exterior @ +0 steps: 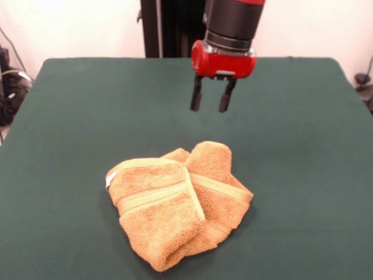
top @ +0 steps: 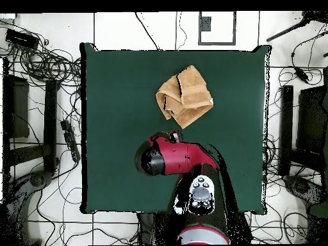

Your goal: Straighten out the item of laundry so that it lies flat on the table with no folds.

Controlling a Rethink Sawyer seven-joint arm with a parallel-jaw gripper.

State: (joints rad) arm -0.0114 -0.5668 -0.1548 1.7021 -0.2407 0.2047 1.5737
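Surrounding crumpled towel (exterior: pixel 175 201): bare table (exterior: pixel 303 175)

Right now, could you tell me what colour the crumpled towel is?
Golden orange, the towel has paler woven bands; the front view shows it best.

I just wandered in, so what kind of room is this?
Probably a robotics lab: a red and black robot arm over a dark green felt-covered table, and tangled black cables across the white tiled floor.

The small golden-orange terry-cloth towel (exterior: pixel 178 204) carries paler yellow woven bands and a white tag (exterior: pixel 108 180). The large felt-covered table (exterior: pixel 303 146) is uniformly dark green. The gripper (exterior: pixel 213 100) is black under a red housing.
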